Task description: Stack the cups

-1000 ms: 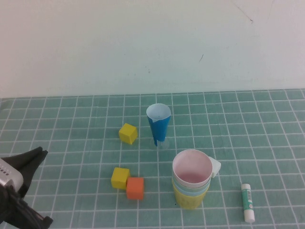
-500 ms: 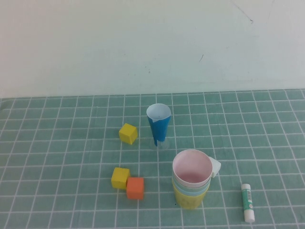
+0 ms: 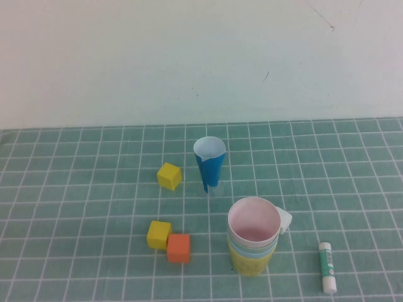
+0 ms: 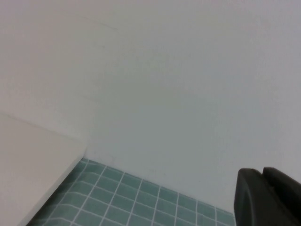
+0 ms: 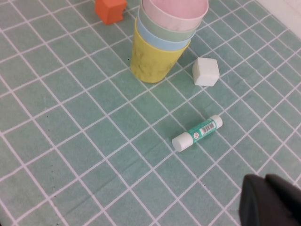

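We note the left gripper (image 4: 268, 197), jaws closed and empty, has left the high view since 1 s ago. Right gripper (image 5: 273, 200) likewise closed, parked approx. 5 o'clock of the four nested plastic cups (image 3: 252, 242), pink innermost, yellow outermost. Stack appears complete.

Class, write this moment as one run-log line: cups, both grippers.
cups: all four nested, pink on top, yellow at bottom | left gripper: shut, raised facing wall | right gripper: shut, above table near glue stick
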